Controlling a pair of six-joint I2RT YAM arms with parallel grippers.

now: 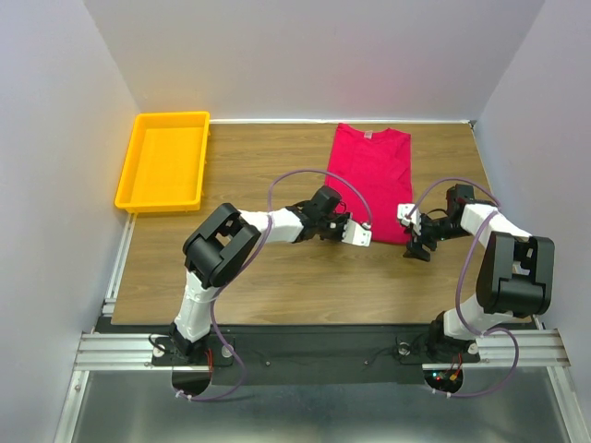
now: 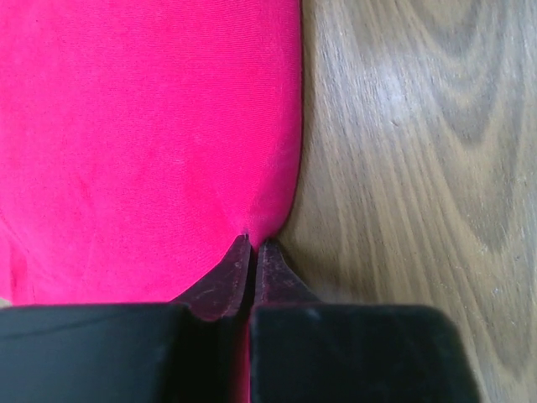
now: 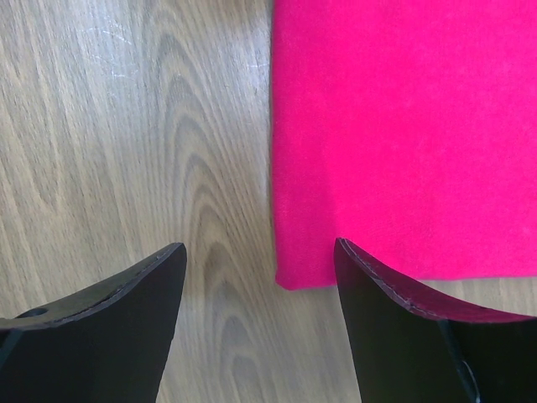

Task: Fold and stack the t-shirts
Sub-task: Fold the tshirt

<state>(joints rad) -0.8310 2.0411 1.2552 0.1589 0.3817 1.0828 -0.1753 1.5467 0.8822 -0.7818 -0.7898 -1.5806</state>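
Far left on table (image 1: 277, 277) sits yellow tray (image 1: 159, 208); L gripper (image 2: 253, 248) pinches t-shirt (image 1: 369, 180) corner, R gripper (image 3: 260, 248) spread.

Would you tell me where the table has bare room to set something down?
Bare wood: between the yellow tray and the t-shirt, and the near strip. Crowded: the t-shirt's near edge, by left gripper and right gripper.

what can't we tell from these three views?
- Top view: near corners of the t-shirt, hidden under the left gripper and right gripper.
- Left wrist: how many fabric layers are pinched, hidden between the shut fingers.
- Right wrist: whether the open fingers touch the table, no side-on angle; t-shirt cut off by top and right edges.
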